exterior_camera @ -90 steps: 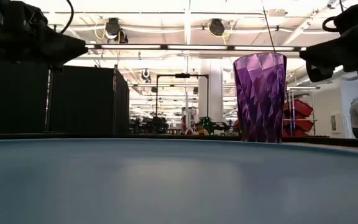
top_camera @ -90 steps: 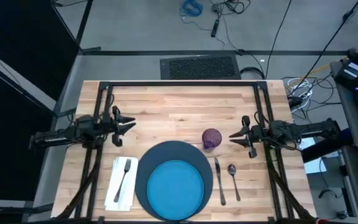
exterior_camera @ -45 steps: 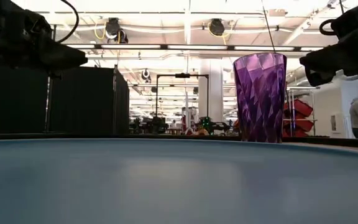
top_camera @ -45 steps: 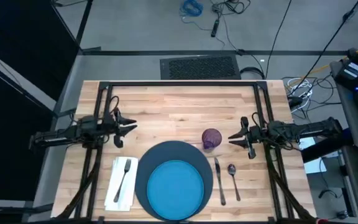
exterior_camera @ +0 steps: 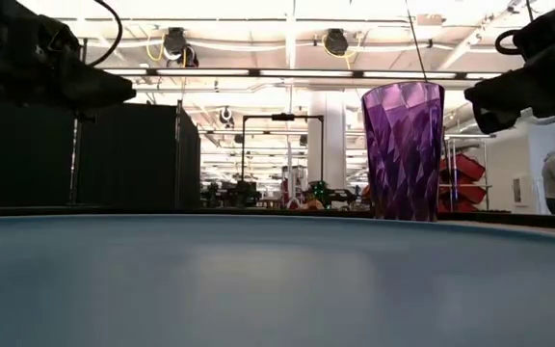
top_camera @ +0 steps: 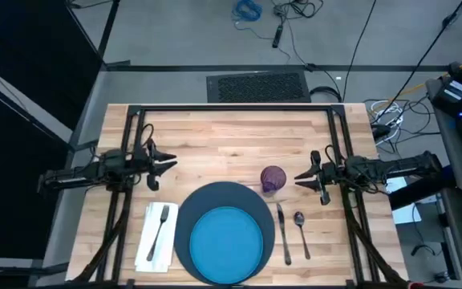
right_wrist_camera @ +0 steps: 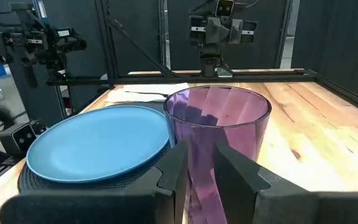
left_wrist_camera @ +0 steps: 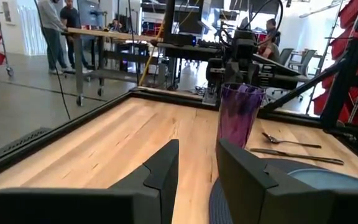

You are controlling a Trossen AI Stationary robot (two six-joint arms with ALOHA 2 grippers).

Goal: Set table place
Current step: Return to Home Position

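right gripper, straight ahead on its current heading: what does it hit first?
The purple cup. The right gripper, open, points straight at it; its wrist view shows the cup dead ahead across a short gap. Contact height is unclear, probably the upper wall. The left gripper waits opposite.

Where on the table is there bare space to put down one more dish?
The far half of the table is bare wood, between the left gripper and the right gripper. The near half is crowded: napkin with fork, mat under plate, knife, spoon, and purple cup by the right gripper.
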